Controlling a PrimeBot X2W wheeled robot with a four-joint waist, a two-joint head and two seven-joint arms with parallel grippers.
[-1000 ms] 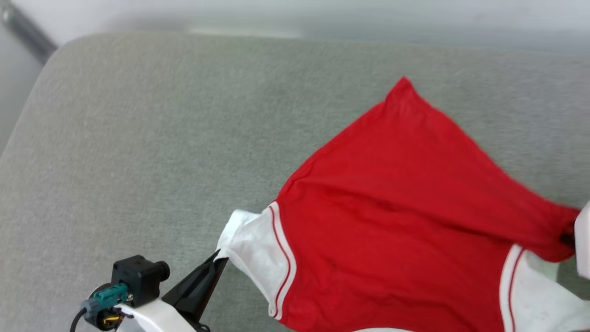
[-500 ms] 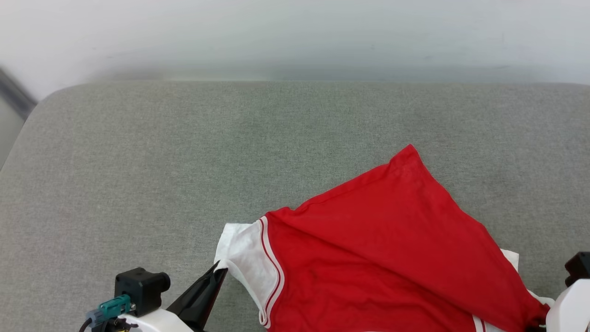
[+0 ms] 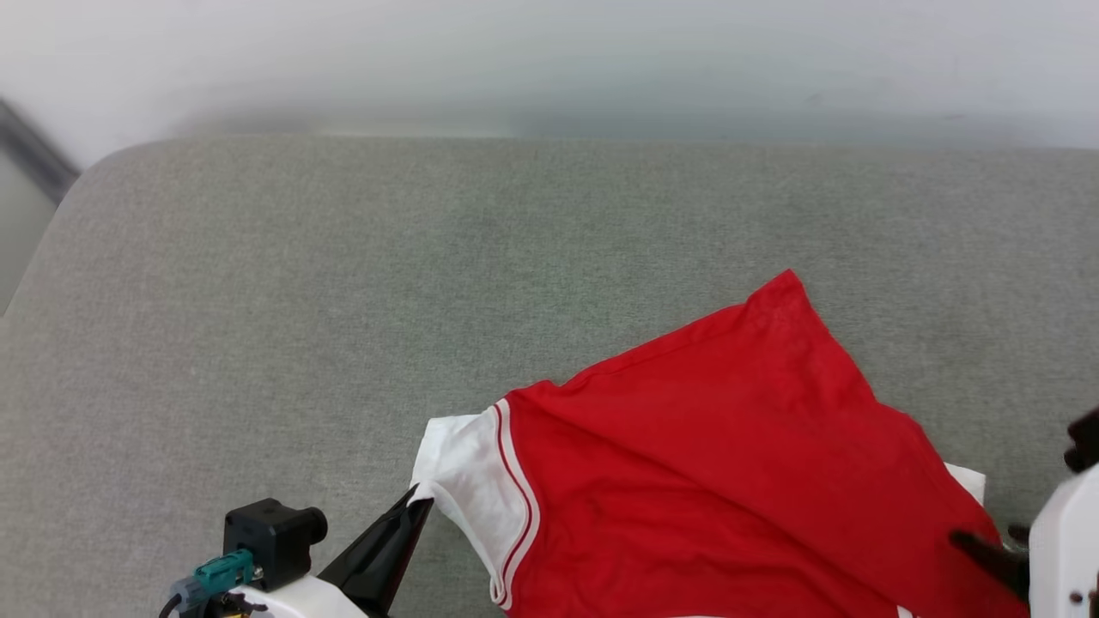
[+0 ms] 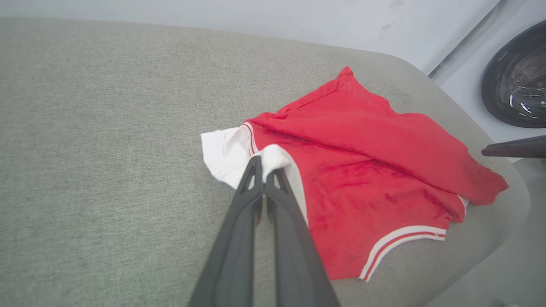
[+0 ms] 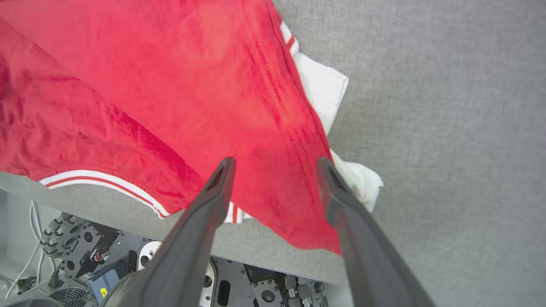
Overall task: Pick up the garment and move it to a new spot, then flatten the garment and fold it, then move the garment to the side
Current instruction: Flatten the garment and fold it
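I see the garment [image 3: 713, 481] lying on the near right part of the grey padded surface [image 3: 343, 300]. It is a red shirt with short white sleeves, each edged in red and white stripes. A broad red flap is folded diagonally across the body, its corner pointing to the far side, and the cloth is creased rather than flat. In the right wrist view a striped band of the garment [image 5: 170, 85] reaches the near edge of the padding.

My left gripper [image 4: 265, 168] is pinched tight on the edge of the left white sleeve and lifts it a little off the surface. My right gripper [image 5: 276, 162] stands with its fingers wide apart over the red cloth, gripping nothing. A dark round washer door [image 4: 516, 76] shows beyond the surface.
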